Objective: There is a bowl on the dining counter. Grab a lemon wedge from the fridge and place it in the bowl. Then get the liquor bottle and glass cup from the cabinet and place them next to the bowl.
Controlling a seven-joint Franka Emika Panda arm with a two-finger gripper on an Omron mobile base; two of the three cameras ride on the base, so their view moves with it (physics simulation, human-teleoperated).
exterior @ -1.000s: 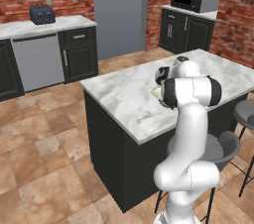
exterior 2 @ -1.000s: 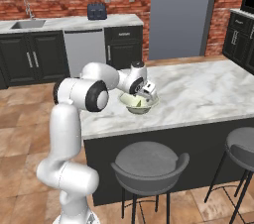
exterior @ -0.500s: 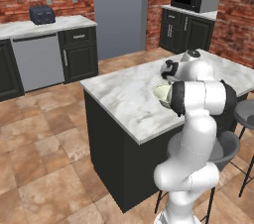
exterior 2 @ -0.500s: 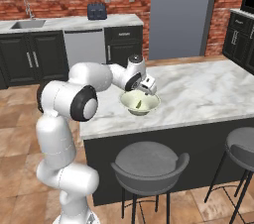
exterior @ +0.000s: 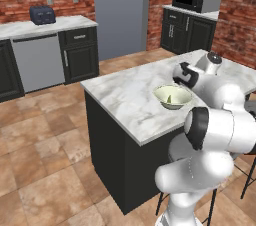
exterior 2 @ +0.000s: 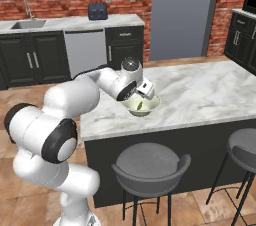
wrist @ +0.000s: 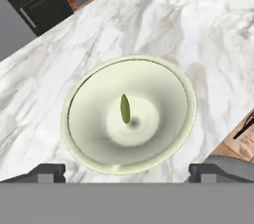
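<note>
Brick walls and dark cabinets surround the marble counter [exterior: 125,90], the landmark for all positions. At the counter's near edge sits the bowl [wrist: 129,113]. Directly above the bowl hangs the tool [wrist: 127,171], jaws spread wide and holding nothing. At the bowl's centre lies the lemon wedge [wrist: 125,108], its long axis pointing away from the tool. Judgement: wedge placement is complete; bottle and cup remain in the cabinet.

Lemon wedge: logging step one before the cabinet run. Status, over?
Gripper open, empty, above the bowl. Lemon wedge lies inside the bowl, on the dining counter. No liquor bottle or glass cup beside it yet. Nothing in the way.
</note>
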